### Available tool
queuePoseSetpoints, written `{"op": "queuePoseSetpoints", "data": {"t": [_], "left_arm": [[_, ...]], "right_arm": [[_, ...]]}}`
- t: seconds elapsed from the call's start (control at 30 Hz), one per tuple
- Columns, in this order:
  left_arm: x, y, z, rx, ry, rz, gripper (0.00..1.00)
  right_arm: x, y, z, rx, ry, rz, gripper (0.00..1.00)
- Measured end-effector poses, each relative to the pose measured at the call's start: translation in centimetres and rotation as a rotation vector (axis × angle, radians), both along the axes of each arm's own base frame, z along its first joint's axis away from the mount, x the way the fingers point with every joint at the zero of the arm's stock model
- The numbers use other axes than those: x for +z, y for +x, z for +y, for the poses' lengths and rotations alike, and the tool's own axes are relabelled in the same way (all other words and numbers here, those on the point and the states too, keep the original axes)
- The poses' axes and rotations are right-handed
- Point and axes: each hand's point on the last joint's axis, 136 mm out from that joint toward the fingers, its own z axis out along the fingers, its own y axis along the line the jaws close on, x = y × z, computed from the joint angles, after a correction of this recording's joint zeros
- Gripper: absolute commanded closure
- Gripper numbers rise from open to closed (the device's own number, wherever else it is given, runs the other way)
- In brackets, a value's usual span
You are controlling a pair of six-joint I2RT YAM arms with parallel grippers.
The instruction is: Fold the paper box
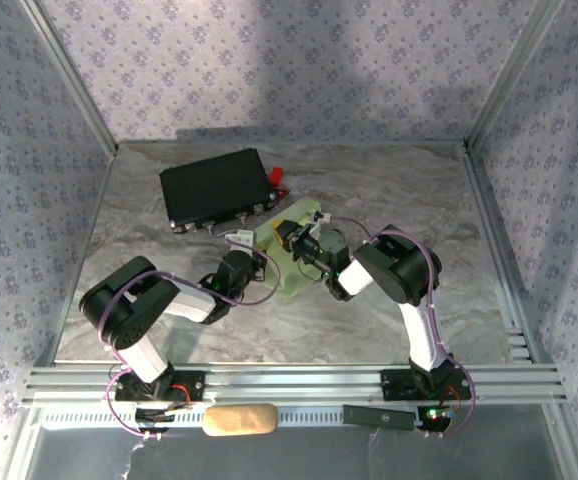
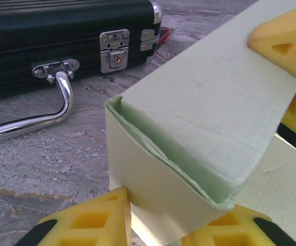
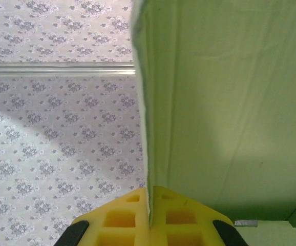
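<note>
Your right gripper (image 3: 150,199) was pressed together on a thin upright panel of the paper box (image 2: 209,102), the card edge running straight down into the seam between its yellow pads, so nothing showed between them but card. That pinch probably served to stand the panel up and hold its crease while the other side was worked. Your left gripper (image 2: 166,207) was spread only as wide as the box's near corner, one pad touching the outer wall and the other tucked under the folded lip; I judge that it was merely bracketing the corner, not yet clamping it to keep the doubled layers of card from springing apart. The box sat on the worktop (image 1: 399,190) just in front of the black case (image 1: 217,188), on the side of the case with the metal handle and latches, close by but apart from it. From above, the box (image 1: 289,275) lay between your two wrists, partly raised, with one end open and its inner flap showing.
</note>
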Motion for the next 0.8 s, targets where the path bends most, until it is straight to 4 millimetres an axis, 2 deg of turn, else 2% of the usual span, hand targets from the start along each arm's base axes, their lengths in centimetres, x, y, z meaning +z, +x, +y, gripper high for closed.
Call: {"op": "queuePoseSetpoints", "data": {"t": [0.2, 0.37, 0.43, 0.5, 0.57, 0.63, 0.7, 0.8], "left_arm": [[0.0, 0.6, 0.1, 0.030, 0.007, -0.008, 0.87], [0.1, 1.0, 0.3, 0.056, 0.014, -0.008, 0.99], [0.1, 1.0, 0.2, 0.065, 0.021, -0.007, 1.00], [0.1, 1.1, 0.2, 0.083, 0.033, -0.003, 1.00], [0.2, 1.3, 0.4, 0.111, 0.043, 0.005, 1.00], [0.2, 1.3, 0.6, 0.128, 0.054, 0.019, 1.00], [0.3, 1.0, 0.9, 0.137, 0.065, 0.036, 1.00], [1.6, 0.7, 1.2, 0.146, 0.072, 0.063, 1.00]], "right_arm": [[0.2, 0.2, 0.0, -0.012, 0.008, 0.001, 1.00], [0.2, 0.2, 0.0, -0.016, 0.012, 0.006, 0.97], [0.2, 0.2, 0.0, -0.018, 0.013, 0.007, 0.88], [0.1, 0.1, 0.0, -0.014, 0.012, 0.012, 0.73], [-0.7, -0.8, 0.3, 0.002, -0.008, 0.035, 0.59], [-1.6, -2.0, 0.1, 0.010, -0.042, 0.068, 0.53], [-1.5, -3.2, -0.4, 0.014, -0.074, 0.087, 0.48], [0.7, -4.3, -2.1, -0.007, -0.105, 0.075, 0.42]]}}
